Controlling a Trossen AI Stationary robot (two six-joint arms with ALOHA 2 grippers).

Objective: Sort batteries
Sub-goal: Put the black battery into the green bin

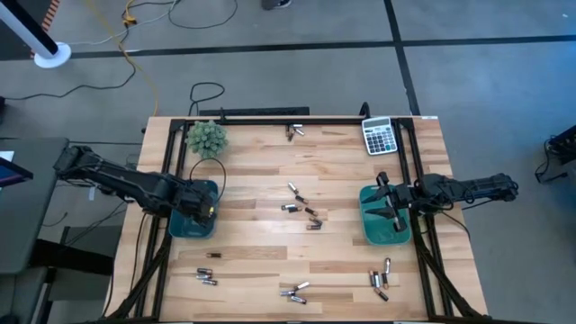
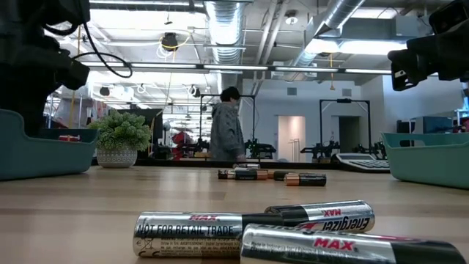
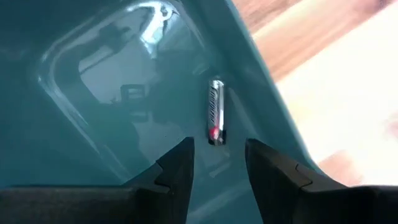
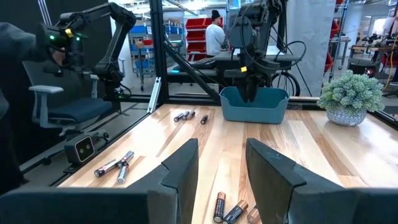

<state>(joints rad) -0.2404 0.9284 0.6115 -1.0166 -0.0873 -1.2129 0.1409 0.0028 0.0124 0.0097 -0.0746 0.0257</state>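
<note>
Counter (image 1: pixel 252 234): batteries (image 1: pixel 301 210) scattered mid-board, between both arms. Left bin (image 1: pixel 180 225): my left fingers (image 3: pixel 180 165) apart, empty, over one battery (image 3: pixel 216 112), long axis pointing away. Right fingers (image 4: pixel 180 165) apart above right bin (image 1: pixel 369 229).

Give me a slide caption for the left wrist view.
Left gripper, jaws open, poised inside the teal bin above one silver battery on its floor.

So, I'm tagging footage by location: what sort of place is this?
Likely a robotics lab or workshop: exposed ceiling ducts, red storage bins on shelving, and other robot arms on frames beyond the wooden table.
</note>
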